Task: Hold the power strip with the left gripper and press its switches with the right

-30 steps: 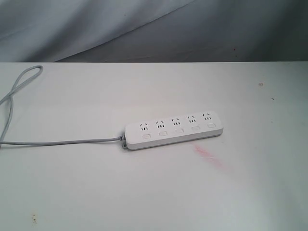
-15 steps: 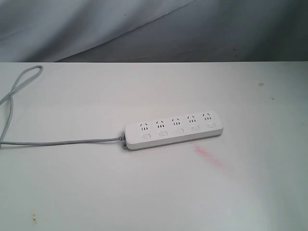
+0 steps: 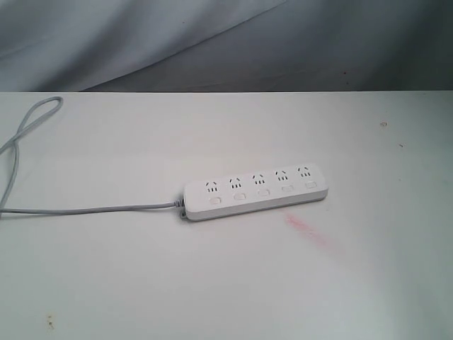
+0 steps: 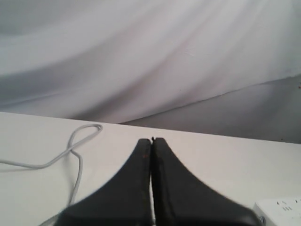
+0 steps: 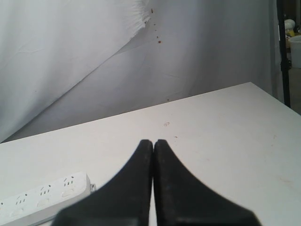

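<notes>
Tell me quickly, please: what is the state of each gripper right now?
Left gripper: closed, holding nothing.
Right gripper: closed, holding nothing.

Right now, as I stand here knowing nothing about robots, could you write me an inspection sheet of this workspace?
Surface: white table, with a pink smear beside the strip and a few small dark specks.
Job's things: power strip lies flat, sockets up, nothing touching it; five switches in a row, one by each socket.
Clutter: nothing seen.
Grippers: left tool and right tool both shut and empty, away from the strip; neither shows in the exterior view.
Cables: thin grey cord runs from one end of the strip across the table and makes a loop near the far edge.
Surroundings: grey cloth backdrop; a dark pole beyond the table.
</notes>
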Tool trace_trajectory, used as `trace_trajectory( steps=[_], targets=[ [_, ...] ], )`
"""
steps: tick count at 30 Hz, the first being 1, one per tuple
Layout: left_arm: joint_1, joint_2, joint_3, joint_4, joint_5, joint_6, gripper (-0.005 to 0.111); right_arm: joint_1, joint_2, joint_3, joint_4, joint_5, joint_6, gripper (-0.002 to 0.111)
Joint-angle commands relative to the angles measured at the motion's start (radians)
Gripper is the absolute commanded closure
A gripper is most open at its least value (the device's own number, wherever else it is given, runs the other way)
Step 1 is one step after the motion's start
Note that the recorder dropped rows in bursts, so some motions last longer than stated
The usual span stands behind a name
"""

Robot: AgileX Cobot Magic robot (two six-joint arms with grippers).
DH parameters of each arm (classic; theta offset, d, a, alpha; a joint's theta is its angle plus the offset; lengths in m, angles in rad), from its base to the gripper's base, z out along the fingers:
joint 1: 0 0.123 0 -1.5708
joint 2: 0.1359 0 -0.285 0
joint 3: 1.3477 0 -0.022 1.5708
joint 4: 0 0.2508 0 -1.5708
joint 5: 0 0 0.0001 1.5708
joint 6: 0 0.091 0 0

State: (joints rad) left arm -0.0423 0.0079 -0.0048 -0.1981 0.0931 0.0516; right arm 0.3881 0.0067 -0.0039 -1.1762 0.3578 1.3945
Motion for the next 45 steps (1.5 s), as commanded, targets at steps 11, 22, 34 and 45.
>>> trace_trajectory(
  steps=[11,22,34,45],
  targets=[
    [-0.020,-0.008,0.005,-0.003,0.068,0.001,0.107,-0.006,-0.002,0.004,0.000,-0.005,0.001,0.108],
    [-0.020,-0.008,0.005,0.066,0.091,-0.083,0.107,-0.006,-0.002,0.004,0.000,-0.005,0.001,0.108],
    [-0.020,-0.008,0.005,0.124,0.087,-0.139,0.107,-0.006,-0.002,0.004,0.005,-0.005,0.001,0.108],
    [-0.020,-0.008,0.005,0.124,0.087,-0.128,0.107,-0.006,-0.002,0.004,0.005,-0.005,0.001,0.108]
  ],
)
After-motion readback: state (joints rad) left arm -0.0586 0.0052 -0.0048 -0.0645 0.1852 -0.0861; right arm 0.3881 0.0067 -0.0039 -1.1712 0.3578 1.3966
